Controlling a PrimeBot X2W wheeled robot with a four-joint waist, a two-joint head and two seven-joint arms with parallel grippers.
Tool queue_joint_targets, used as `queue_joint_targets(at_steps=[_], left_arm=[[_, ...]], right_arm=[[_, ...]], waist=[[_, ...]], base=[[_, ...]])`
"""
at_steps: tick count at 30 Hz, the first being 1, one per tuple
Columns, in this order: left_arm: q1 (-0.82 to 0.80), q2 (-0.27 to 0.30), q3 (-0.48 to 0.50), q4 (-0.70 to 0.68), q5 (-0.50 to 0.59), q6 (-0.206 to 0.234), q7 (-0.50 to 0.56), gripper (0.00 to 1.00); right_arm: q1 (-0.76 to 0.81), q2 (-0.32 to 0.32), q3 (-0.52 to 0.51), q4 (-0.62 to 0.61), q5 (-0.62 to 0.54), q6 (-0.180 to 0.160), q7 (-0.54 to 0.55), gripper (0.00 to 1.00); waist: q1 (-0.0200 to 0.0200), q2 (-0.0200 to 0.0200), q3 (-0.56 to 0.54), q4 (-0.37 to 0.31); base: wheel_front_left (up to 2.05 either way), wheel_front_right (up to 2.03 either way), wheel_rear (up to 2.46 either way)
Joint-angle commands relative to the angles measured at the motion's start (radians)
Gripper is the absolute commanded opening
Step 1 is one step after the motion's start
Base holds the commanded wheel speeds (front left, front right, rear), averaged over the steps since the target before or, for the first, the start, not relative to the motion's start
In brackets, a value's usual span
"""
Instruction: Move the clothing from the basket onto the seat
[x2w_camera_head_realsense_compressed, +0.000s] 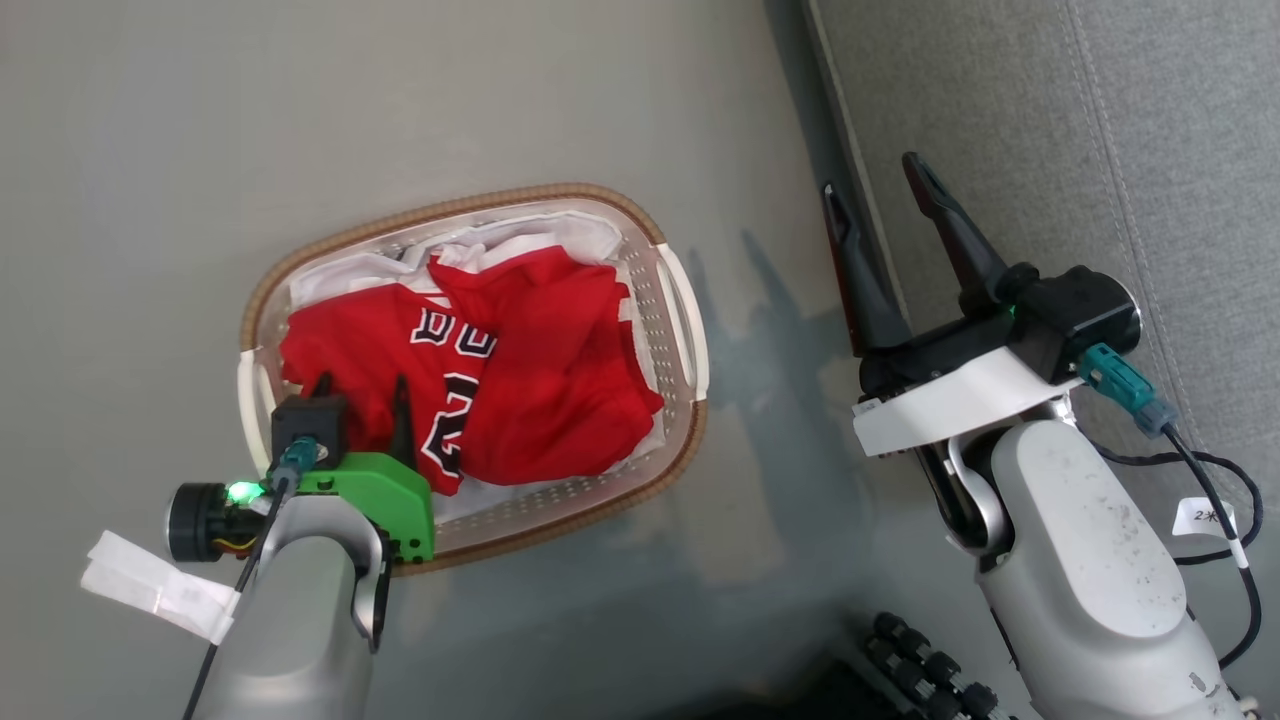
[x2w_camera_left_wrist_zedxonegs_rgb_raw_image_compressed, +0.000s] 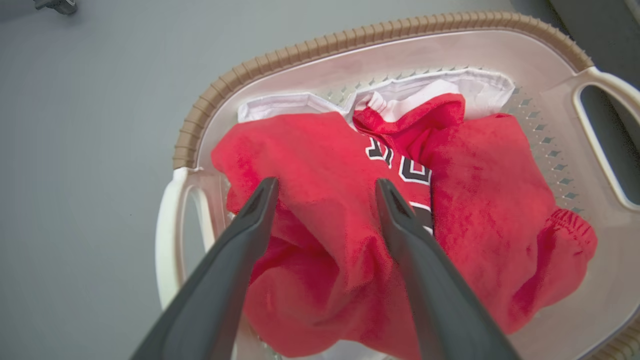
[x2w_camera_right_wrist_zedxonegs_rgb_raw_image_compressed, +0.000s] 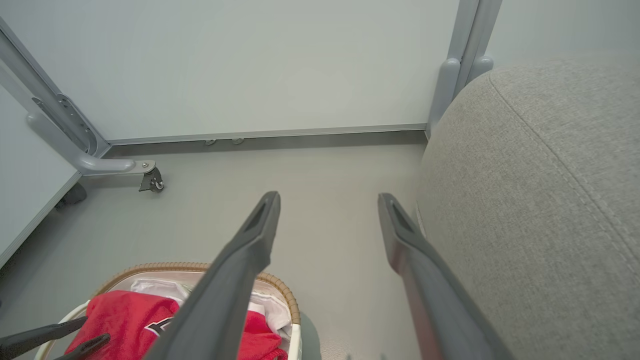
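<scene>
The clothing (x2w_camera_head_realsense_compressed: 540, 380), bright red jerseys with black-and-white lettering, lies bunched in the basket (x2w_camera_head_realsense_compressed: 470, 205), a white perforated tub with a brown woven rim standing on the floor. My left gripper (x2w_camera_head_realsense_compressed: 362, 390) is open over the basket's near-left part. In the left wrist view its fingers (x2w_camera_left_wrist_zedxonegs_rgb_raw_image_compressed: 240, 235) straddle a hump of the clothing (x2w_camera_left_wrist_zedxonegs_rgb_raw_image_compressed: 325, 165) inside the basket (x2w_camera_left_wrist_zedxonegs_rgb_raw_image_compressed: 300, 50); whether they touch it I cannot tell. My right gripper (x2w_camera_head_realsense_compressed: 870, 178) hangs open and holds nothing, at the edge of the light-grey seat (x2w_camera_head_realsense_compressed: 1050, 150). From the right wrist, the right gripper (x2w_camera_right_wrist_zedxonegs_rgb_raw_image_compressed: 328, 199) has the seat (x2w_camera_right_wrist_zedxonegs_rgb_raw_image_compressed: 540, 190) to one side and the basket (x2w_camera_right_wrist_zedxonegs_rgb_raw_image_compressed: 286, 295) below.
Grey floor (x2w_camera_head_realsense_compressed: 150, 150) surrounds the basket. A pale partition on a caster (x2w_camera_right_wrist_zedxonegs_rgb_raw_image_compressed: 151, 181) stands beyond it, with a wall panel (x2w_camera_right_wrist_zedxonegs_rgb_raw_image_compressed: 275, 65) behind. A dark cable (x2w_camera_head_realsense_compressed: 1215, 470) loops off the right wrist. Dark ribbed parts (x2w_camera_head_realsense_compressed: 930, 670) sit at the bottom edge.
</scene>
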Motion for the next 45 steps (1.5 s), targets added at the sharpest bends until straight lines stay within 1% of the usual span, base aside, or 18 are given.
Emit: queue_joint_targets(at_steps=[1,6,11,16,23,31,34,38,40,41,42,43,44,45], left_arm=[[-0.027,0.012,0.009,0.019,-0.002,0.009,0.0,1.0],[-0.054,0.022,0.022,0.077,0.001,0.03,0.0,1.0],[-0.09,0.025,0.019,0.137,0.007,0.039,0.0,1.0],[-0.128,0.031,-0.017,0.196,0.04,0.032,0.0,1.0],[-0.203,0.045,-0.088,0.306,0.098,0.035,0.015,1.0],[-0.249,0.068,-0.133,0.348,0.127,0.044,0.023,1.0],[-0.255,0.078,-0.141,0.357,0.132,0.048,0.029,1.0],[-0.254,0.085,-0.169,0.368,0.148,0.04,0.039,1.0],[-0.253,0.091,-0.169,0.371,0.143,0.047,0.04,1.0],[-0.252,0.092,-0.168,0.371,0.14,0.052,0.04,0.97],[-0.252,0.093,-0.169,0.371,0.138,0.053,0.041,0.71],[-0.251,0.093,-0.174,0.372,0.139,0.051,0.04,0.4],[-0.25,0.093,-0.174,0.372,0.137,0.049,0.039,0.0],[-0.249,0.093,-0.175,0.373,0.134,0.048,0.036,0.0]], right_arm=[[-0.012,0.002,0.004,-0.004,0.007,0.0,-0.004,1.0],[-0.023,0.006,0.005,-0.008,0.014,0.0,-0.004,1.0],[-0.031,0.008,0.01,-0.01,0.028,0.0,-0.004,1.0],[-0.036,0.008,0.021,-0.015,0.046,0.0,-0.004,1.0],[-0.042,0.007,0.039,-0.025,0.063,0.0,-0.004,1.0],[-0.051,0.007,0.064,-0.042,0.085,-0.001,-0.004,1.0],[-0.056,0.007,0.07,-0.044,0.098,0.0,-0.004,1.0],[-0.061,0.007,0.071,-0.049,0.108,-0.001,-0.004,1.0],[-0.061,0.007,0.069,-0.049,0.115,-0.001,-0.004,1.0],[-0.061,0.008,0.068,-0.049,0.117,0.0,-0.004,1.0],[-0.06,0.008,0.067,-0.048,0.116,0.0,-0.004,1.0],[-0.058,0.008,0.067,-0.046,0.117,0.0,-0.004,1.0],[-0.056,0.007,0.066,-0.044,0.117,0.0,-0.004,1.0],[-0.054,0.007,0.066,-0.043,0.117,0.0,-0.004,1.0]], waist=[[-0.0002,-0.0001,0.034,-0.035],[-0.0002,-0.0001,0.059,-0.055],[-0.0002,-0.0001,0.078,-0.063],[-0.0002,-0.0001,0.092,-0.069],[-0.0002,-0.0001,0.116,-0.081],[-0.0002,-0.0001,0.147,-0.103],[-0.0002,-0.0001,0.157,-0.116],[-0.0002,-0.0001,0.162,-0.13],[-0.0002,-0.0001,0.162,-0.134],[-0.0002,-0.0001,0.161,-0.135],[-0.0002,-0.0001,0.16,-0.135],[-0.0002,-0.0001,0.159,-0.135],[-0.0002,-0.0001,0.157,-0.135],[-0.0002,-0.0001,0.155,-0.134]], base=[[0.0,0.0,0.0],[0.0,0.0,0.0],[0.0,0.0,0.0],[0.0,0.0,0.0],[0.0,0.0,0.0],[0.0,0.0,0.0],[0.0,0.0,0.0],[0.0,0.0,0.0],[0.0,0.0,0.0],[0.0,0.0,0.0],[0.0,0.0,0.0],[0.0,0.0,0.0],[0.0,0.0,0.0],[0.0,0.0,0.0]])
